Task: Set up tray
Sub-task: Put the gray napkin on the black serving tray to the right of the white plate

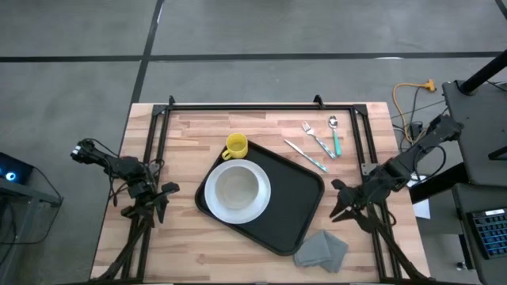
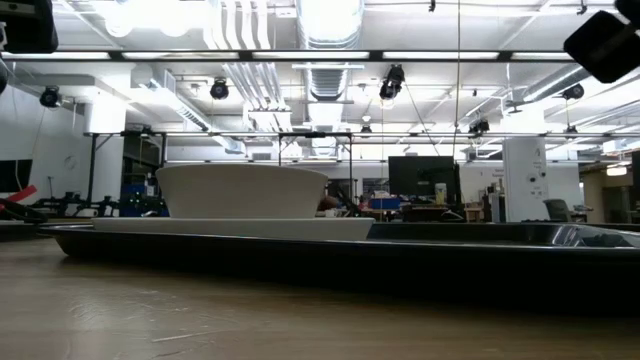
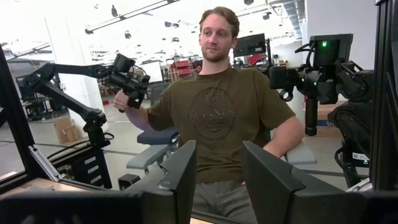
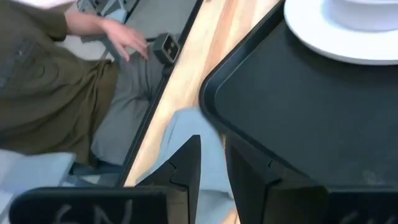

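Both arms dark/black, thin jointed links w/ loose black cables. Left gripper (image 3: 217, 180): two flat, matte black wedge fingers (image 3: 177, 174). Right gripper (image 4: 211, 171): same black angular fingers (image 4: 186, 165), faint pale scribbles on the wrist body. Black tube frame rails at table sides.

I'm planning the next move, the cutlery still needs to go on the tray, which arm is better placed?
Probably the right: the right gripper sits on the side where fork, knife and spoon lie beside the tray; the left gripper is across it.
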